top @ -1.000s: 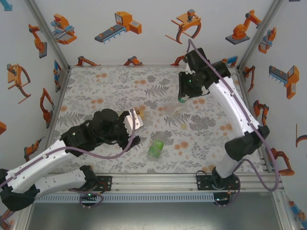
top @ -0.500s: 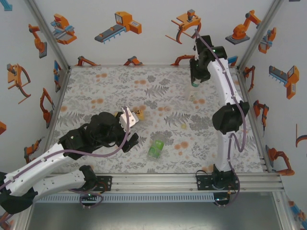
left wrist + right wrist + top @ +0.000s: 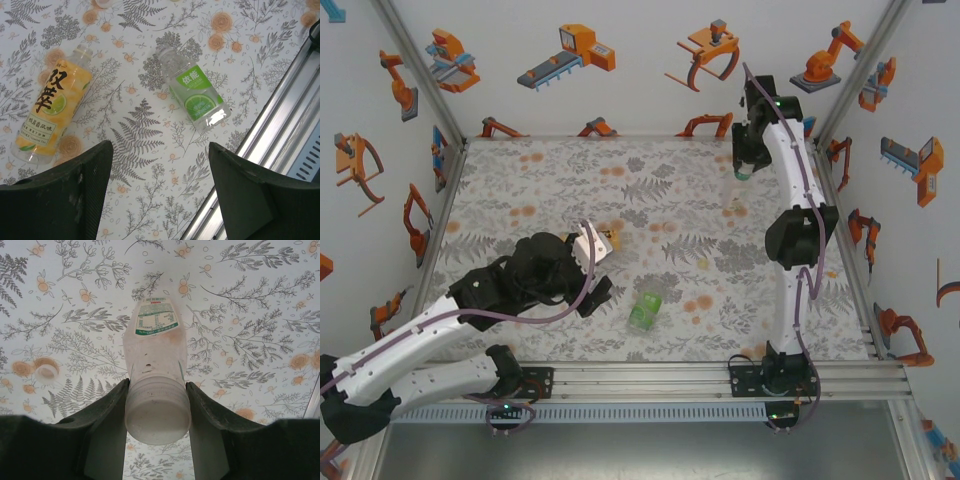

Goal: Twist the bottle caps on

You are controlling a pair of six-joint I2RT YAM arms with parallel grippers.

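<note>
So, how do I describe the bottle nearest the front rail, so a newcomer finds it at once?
Start at the metal rail along the table's near edge. Just beyond its middle the green bottle lies on its side. Its bright green label sets it apart from the yellow bottle farther in.

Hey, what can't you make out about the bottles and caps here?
Right wrist view: the clear plastic bottle in the right gripper shows its cap; its body hides the base.
Top view: the left arm covers most of the amber-yellow plastic bottle.
Right wrist view: small pale round cap, too blurred to tell its upper side.
</note>
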